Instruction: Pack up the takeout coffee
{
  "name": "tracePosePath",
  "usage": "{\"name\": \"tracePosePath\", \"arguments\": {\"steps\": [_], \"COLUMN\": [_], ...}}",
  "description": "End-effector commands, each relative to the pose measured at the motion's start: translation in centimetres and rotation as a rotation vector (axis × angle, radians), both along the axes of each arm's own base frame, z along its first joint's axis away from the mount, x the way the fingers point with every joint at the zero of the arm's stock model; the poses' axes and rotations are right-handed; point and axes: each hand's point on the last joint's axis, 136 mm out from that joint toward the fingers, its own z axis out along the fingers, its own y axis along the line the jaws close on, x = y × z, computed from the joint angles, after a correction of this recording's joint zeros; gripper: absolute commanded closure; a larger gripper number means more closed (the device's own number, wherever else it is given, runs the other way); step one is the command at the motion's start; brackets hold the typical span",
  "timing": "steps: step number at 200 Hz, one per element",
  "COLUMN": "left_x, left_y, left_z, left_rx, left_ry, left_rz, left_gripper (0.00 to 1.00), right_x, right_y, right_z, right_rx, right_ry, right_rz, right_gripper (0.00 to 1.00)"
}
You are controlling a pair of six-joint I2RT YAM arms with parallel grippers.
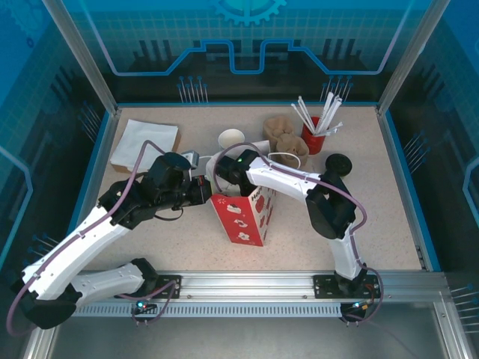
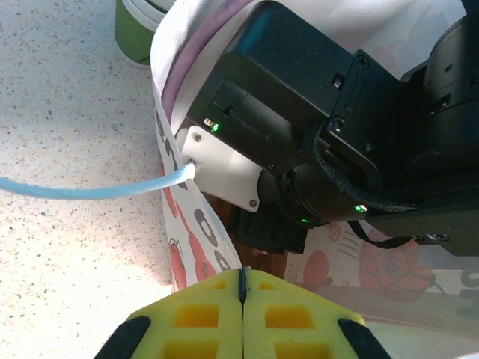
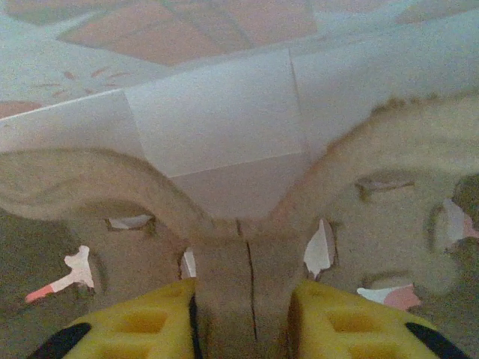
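Note:
The takeout coffee [image 1: 338, 162] stands at the back of the table and shows from above as a round white lid, apart from both arms. A red-and-white paper bag [image 1: 243, 213] stands upright in the middle. My left gripper [image 2: 243, 280] is shut on the bag's rim [image 2: 187, 247], at its left side [image 1: 206, 193]. My right gripper [image 3: 243, 292] reaches down inside the bag. Its yellow fingers [image 3: 142, 321] straddle the middle ridge of a brown pulp cup carrier [image 3: 247, 254], with thin dark gaps on both sides.
The coffee, a green cup [image 1: 232, 138] with a white lid, stands just behind the bag [image 2: 138, 30]. More pulp carriers [image 1: 284, 134] and a red cup of white straws [image 1: 318, 127] stand at the back right. White napkins [image 1: 144, 143] lie at the back left.

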Motion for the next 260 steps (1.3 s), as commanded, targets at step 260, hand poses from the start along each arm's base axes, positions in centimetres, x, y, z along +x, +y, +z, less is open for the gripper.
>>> {"name": "tracePosePath", "arguments": {"steps": [260], "left_x": [-0.2], "left_y": [-0.1], "left_z": [-0.7], "left_rx": [0.065], "left_ry": [-0.017], "left_rz": [0.001], "left_gripper": [0.94], "right_x": [6.2], "right_y": [4.7], "right_z": [21.8], "right_rx": [0.818], "right_ry": [-0.185], "right_rz": [-0.33], "right_gripper": [0.33]}}
